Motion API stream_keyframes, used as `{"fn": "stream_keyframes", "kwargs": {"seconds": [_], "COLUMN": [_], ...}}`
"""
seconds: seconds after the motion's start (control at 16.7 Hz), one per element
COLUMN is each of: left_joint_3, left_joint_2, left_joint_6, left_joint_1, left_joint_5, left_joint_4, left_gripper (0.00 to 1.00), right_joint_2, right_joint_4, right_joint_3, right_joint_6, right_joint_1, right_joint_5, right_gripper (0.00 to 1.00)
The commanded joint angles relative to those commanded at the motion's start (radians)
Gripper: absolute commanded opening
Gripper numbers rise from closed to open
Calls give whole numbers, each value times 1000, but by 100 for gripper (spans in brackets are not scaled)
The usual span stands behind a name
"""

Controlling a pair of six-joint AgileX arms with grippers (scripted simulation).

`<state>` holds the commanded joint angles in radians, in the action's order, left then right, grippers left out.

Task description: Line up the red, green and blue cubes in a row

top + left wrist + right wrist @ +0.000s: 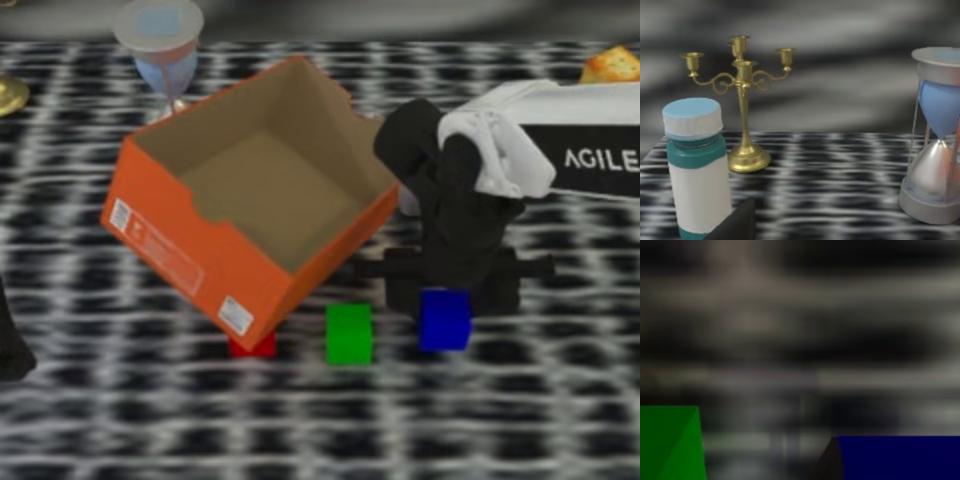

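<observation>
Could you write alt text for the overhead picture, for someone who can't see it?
Three small cubes sit in a row on a black-and-white patterned table: red cube half hidden under an open orange box, green cube, then blue cube, with the right gripper directly over the blue one.

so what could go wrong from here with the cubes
1. The right gripper sits right at the blue cube; a careless pull-away could drag it out of line with the green cube.
2. The red cube is partly hidden under the orange box corner, so its alignment is hard to verify.
</observation>
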<state>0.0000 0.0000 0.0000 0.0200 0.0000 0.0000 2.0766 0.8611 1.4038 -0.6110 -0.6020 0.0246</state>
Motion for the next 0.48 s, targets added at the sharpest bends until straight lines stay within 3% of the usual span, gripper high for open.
{"fn": "stream_keyframes", "kwargs": {"seconds": [0.48], "left_joint_3": [0], "left_joint_2": [0], "left_joint_6": [0], "left_joint_1": [0], "left_joint_5": [0], "left_joint_4": [0], "left_gripper": [100], "right_joint_2": [0], "right_joint_4": [0], "right_joint_3": [0], "right_joint_6": [0], "right_joint_1": [0], "right_joint_5": [0], "right_gripper": [68]}}
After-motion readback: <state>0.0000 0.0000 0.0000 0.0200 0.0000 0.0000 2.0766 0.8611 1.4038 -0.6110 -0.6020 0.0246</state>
